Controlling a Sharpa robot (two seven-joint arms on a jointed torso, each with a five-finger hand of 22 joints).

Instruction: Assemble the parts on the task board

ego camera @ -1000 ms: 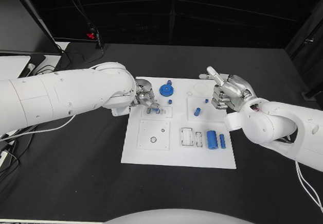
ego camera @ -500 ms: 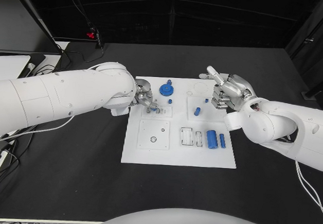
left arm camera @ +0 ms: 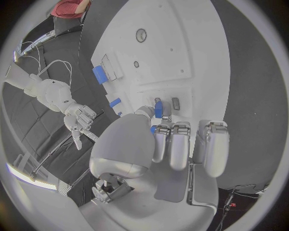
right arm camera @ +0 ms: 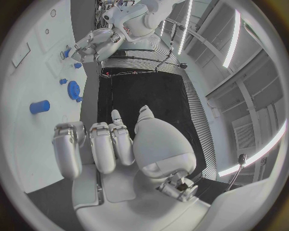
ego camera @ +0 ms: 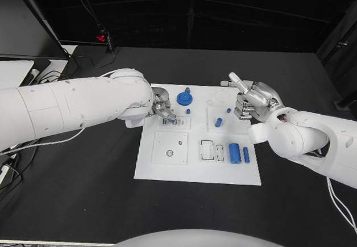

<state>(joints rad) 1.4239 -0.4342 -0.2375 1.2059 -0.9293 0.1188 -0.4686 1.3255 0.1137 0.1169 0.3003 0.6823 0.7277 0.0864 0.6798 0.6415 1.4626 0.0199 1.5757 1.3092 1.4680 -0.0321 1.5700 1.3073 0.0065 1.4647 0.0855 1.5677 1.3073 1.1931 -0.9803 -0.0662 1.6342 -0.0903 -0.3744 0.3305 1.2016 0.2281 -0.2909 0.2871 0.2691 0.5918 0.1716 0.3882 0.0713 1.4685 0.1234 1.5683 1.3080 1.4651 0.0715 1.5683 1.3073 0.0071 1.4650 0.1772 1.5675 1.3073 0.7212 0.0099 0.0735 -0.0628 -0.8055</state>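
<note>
Nearest the robot on the task board (ego camera: 198, 173), a thick blue cylinder (ego camera: 234, 153) and a thinner blue pin (ego camera: 246, 155) lie side by side on the right, next to two narrow empty slots, with a square recess plate to their left. Farther up, the left hand (ego camera: 163, 112) works at the board's left-middle. In the left wrist view its fingers (left arm camera: 179, 150) are curled in together and a small blue part (left arm camera: 158, 109) sits at their tips, just over a small rectangular socket; it looks pinched there, though the contact itself is partly hidden. The step in hand seems to be seating this part, and it calls for keeping the piece square to the socket and pressing straight down without dragging sideways, since a tilted entry would likely jam. Beyond it stand the blue gear (ego camera: 184, 98) and a short blue peg (ego camera: 218, 123). Farthest, the right hand (ego camera: 254, 100) hovers over the board's upper right corner, holding nothing, fingers bunched with one raised. The head view gives the whole layout and shows the left fingertips at the small blue part; the left wrist view shows the pinch and socket. The right wrist view shows the right hand's fingers (right arm camera: 102, 144) lying close together and empty above the board.
</note>
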